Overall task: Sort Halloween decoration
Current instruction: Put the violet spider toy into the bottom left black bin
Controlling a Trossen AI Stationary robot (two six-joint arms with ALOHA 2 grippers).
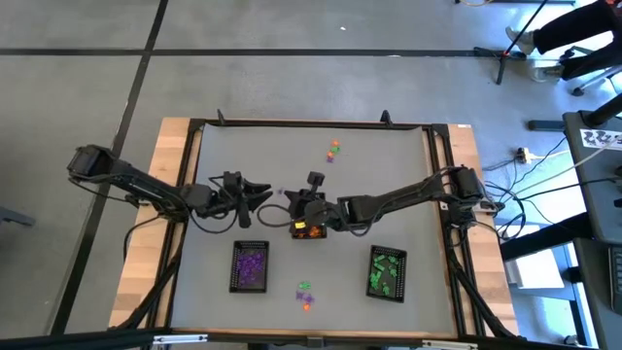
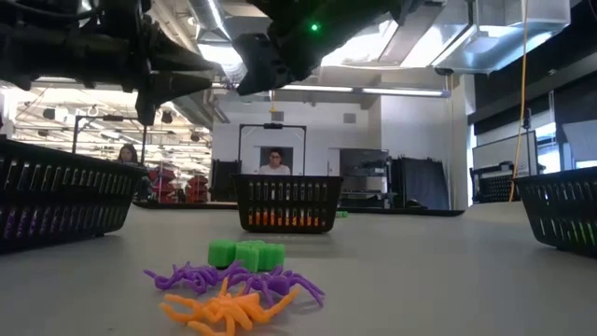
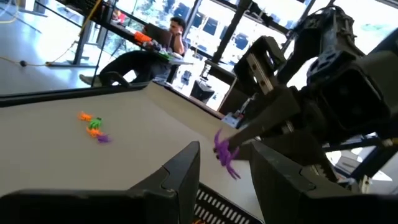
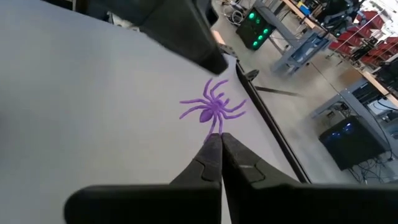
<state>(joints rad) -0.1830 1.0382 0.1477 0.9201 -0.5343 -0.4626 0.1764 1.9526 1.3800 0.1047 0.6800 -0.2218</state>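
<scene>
A: Orange, purple and green trinkets are seen heaped nearest the low camera, at the table's front edge, between two black mesh trays.

B: What is held in those trays?

A: Purple pieces are collected in the left tray, green ones in the right tray. A third tray with orange pieces is placed farther back at mid-table, beneath the right arm.

B: And the claws?

A: Both are raised above the middle of the table, tip to tip. The right gripper is clamped tight on one leg of a purple spider, which is dangled clear of the grey surface. The left gripper is pointed at it with its fingers parted and nothing caught between them; the spider is framed just beyond the gap.

B: Anything left on the far side?

A: One more small cluster of orange, green and purple trinkets is left near the table's far edge, well apart from the trays. Beyond the table, a person is seated in the room behind.
</scene>
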